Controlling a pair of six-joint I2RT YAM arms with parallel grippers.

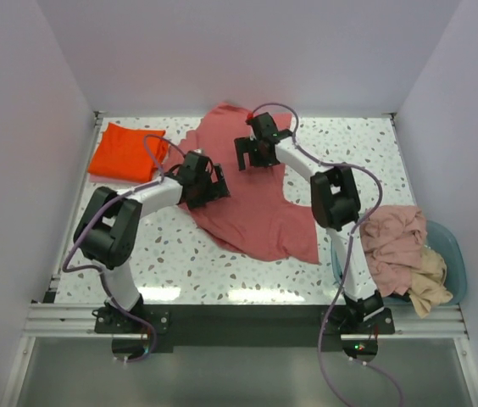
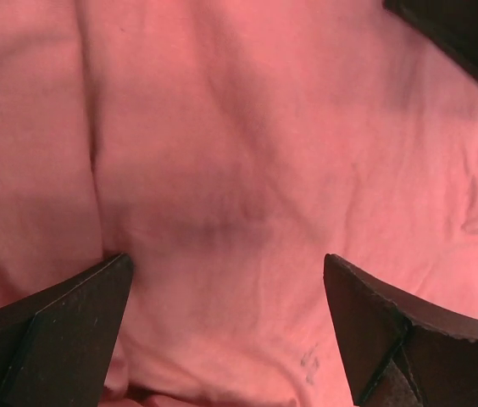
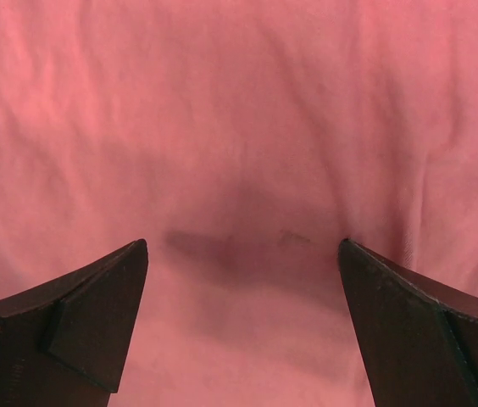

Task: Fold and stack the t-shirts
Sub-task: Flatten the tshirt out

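Note:
A dusty salmon-pink t-shirt (image 1: 256, 212) lies spread and wrinkled across the middle of the table. A bright orange t-shirt (image 1: 126, 153) lies folded at the back left. My left gripper (image 1: 219, 185) is open, low over the pink shirt's left part; its wrist view is filled with pink cloth (image 2: 239, 170) between the spread fingers. My right gripper (image 1: 249, 159) is open over the shirt's upper part; pink cloth (image 3: 239, 153) fills its view too. Neither holds anything.
A teal basin (image 1: 455, 254) at the front right edge holds a heap of pink (image 1: 391, 242) and beige (image 1: 430, 288) shirts. White walls close in the speckled table (image 1: 180, 263) on three sides. The arm bases stand at the near edge.

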